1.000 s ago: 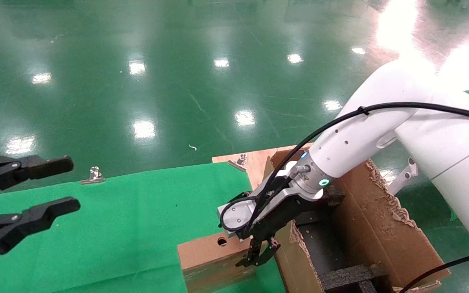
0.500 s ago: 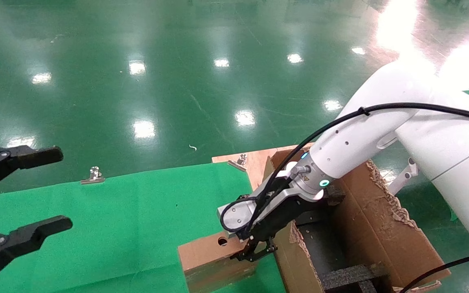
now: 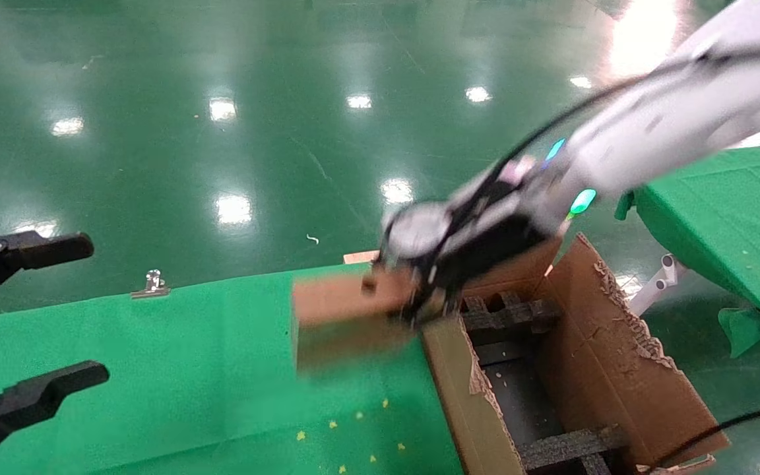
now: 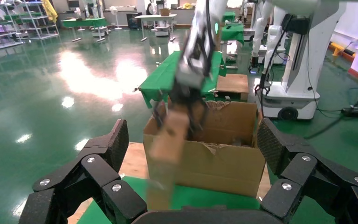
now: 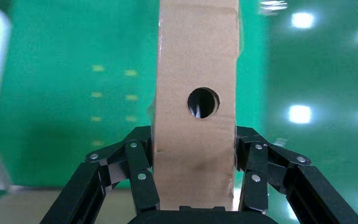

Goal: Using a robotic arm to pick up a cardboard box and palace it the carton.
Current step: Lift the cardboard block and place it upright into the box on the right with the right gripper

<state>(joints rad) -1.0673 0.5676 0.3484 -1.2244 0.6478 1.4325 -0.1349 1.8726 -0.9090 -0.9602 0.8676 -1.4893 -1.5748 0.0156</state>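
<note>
Now: right gripper (image 3: 429,300) clamped on cardboard box (image 3: 344,316) | box held above green cloth (image 3: 189,369), just beside carton (image 3: 617,369) | left gripper (image 3: 30,316) wide open, empty, well apart from carton

A green-clothed table (image 3: 189,369) beside the carton (image 3: 617,369) carries yellow specks (image 3: 353,429).

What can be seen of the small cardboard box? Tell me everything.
The cardboard box is a small closed block of plain brown cardboard, with one round hole showing on its narrow face in the right wrist view. The right gripper holds it, jaws pressed on two opposite faces. It hangs in the air above the green cloth, right beside the open carton and not yet inside. Nothing else touches it.
</note>
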